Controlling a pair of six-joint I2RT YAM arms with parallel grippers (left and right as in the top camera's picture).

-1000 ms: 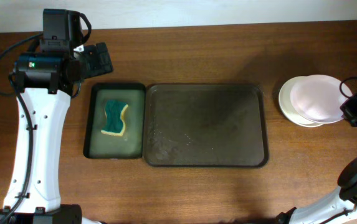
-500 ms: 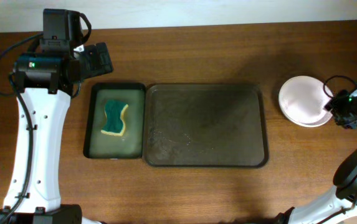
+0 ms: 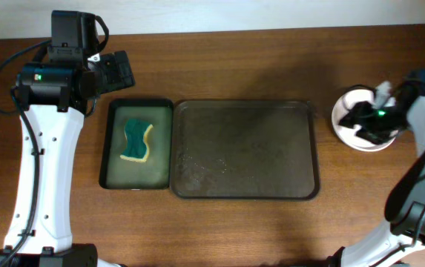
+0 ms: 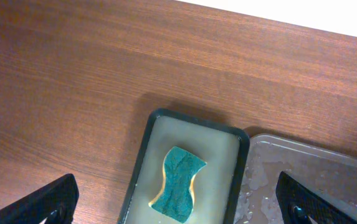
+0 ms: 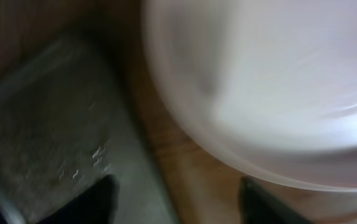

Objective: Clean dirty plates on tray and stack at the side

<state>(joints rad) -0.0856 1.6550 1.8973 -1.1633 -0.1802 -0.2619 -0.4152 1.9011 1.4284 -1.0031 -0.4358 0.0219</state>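
White plates (image 3: 343, 120) lie stacked on the bare table right of the dark brown tray (image 3: 245, 148). The tray carries only water drops. My right gripper (image 3: 370, 119) hovers over the stack, open and holding nothing. Its wrist view is blurred: the top plate (image 5: 278, 81) fills the upper right, the tray corner (image 5: 41, 124) the left, and the right gripper (image 5: 178, 202) has dark fingers (image 5: 97, 202) spread above wood. The left gripper (image 3: 116, 70) hangs wide open at the far left; in its wrist view the left gripper (image 4: 178, 211) is empty.
A narrow dark green tray (image 3: 116, 174) touches the brown tray's left side and holds a green-and-yellow sponge (image 3: 138, 141). In the left wrist view the sponge (image 4: 178, 183) lies below the camera, with the wet brown tray (image 4: 309, 177) to its right.
The right gripper opened and let go of the tilted top plate, which now lies flat on the stack. The gripper then moved left over the plates. The left arm stayed still.
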